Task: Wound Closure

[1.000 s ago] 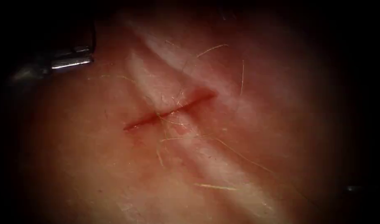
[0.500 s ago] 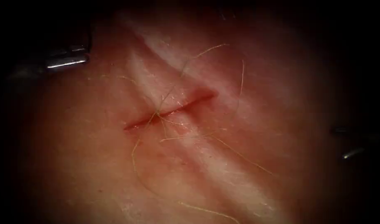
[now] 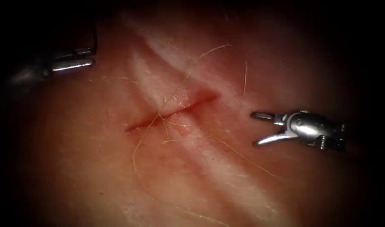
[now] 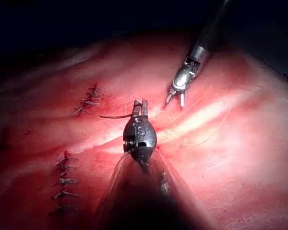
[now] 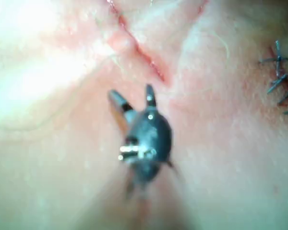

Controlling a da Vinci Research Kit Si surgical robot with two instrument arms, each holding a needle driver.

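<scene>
Right tool: jaws wide apart, holding nothing — right of the cut.
Left tool: grips the needle at one end, clear of the tissue.
Thread: crosses the cut — trails nearward.

Right hand agape — empty, beside cut

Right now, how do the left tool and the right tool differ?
The left tool is shut on the needle near one end; the right tool is open, holding nothing. The left tool sits upper left of the cut, the right tool to its right. Both point toward the cut. The needle looks clear of the tissue.
</scene>
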